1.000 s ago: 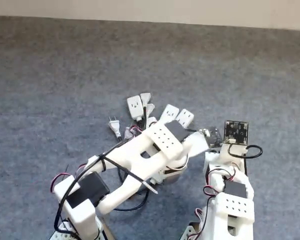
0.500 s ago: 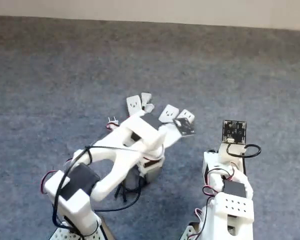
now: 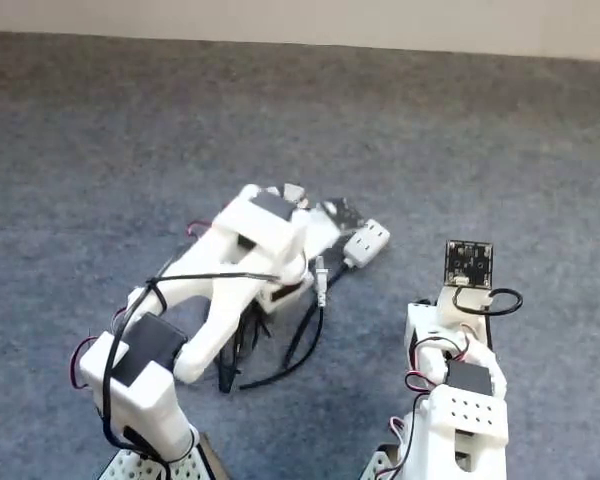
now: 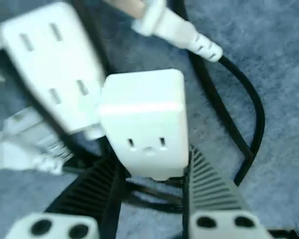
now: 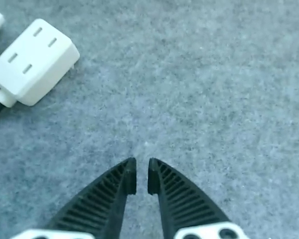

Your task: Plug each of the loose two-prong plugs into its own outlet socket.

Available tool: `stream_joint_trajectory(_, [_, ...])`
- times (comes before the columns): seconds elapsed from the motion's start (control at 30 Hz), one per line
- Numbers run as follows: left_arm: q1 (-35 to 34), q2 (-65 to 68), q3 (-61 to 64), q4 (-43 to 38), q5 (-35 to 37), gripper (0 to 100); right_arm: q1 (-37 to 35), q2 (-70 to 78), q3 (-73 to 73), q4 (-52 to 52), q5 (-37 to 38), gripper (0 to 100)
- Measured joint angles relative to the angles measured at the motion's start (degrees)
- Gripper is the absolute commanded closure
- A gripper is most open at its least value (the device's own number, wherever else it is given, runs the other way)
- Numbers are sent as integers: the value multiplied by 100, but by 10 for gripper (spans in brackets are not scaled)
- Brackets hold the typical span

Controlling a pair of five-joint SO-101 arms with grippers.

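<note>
While right tool (image 5: 142, 181) hangs nearly closed, left tool (image 4: 152, 167) closes near outlet block (image 4: 145, 117).

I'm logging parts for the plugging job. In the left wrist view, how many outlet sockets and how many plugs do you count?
White plastic outlet sockets: 2, socket nearest the gripper, neighbouring socket
White plugs on black cords: at least 2
Total: at least 4; one blurred white piece left uncounted

We look over a grey, carpet-like worktop (image 3: 500, 130) that runs back to a pale, plain wall (image 3: 380, 18).
</note>
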State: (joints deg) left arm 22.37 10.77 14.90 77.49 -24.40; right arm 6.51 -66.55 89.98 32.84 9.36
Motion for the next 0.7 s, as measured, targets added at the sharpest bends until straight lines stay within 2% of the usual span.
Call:
stream_joint_trajectory(0.1, [-44, 0, -923, 914, -9, 995, 0, 0, 0, 0, 0, 943])
stream_joint_trajectory(0.2, [-167, 0, -2066, 1943, -316, 995, -35, 0, 0, 0, 0, 943])
stream_joint_trajectory(0.33, [-993, -44, -2796, 2347, -721, 995, -114, 0, 62, 0, 0, 943])
stream_joint_trajectory(0.5, [-2514, -264, -2277, 2409, -1978, 995, -114, -9, 97, -70, 0, 943])
stream_joint_trajectory(0.6, [-3279, -475, -1433, 2409, -3059, 995, -114, -9, 97, -185, 0, 943])
stream_joint_trajectory(0.7, [-3763, -870, -422, 2251, -4044, 995, -114, -9, 97, -211, 0, 943])
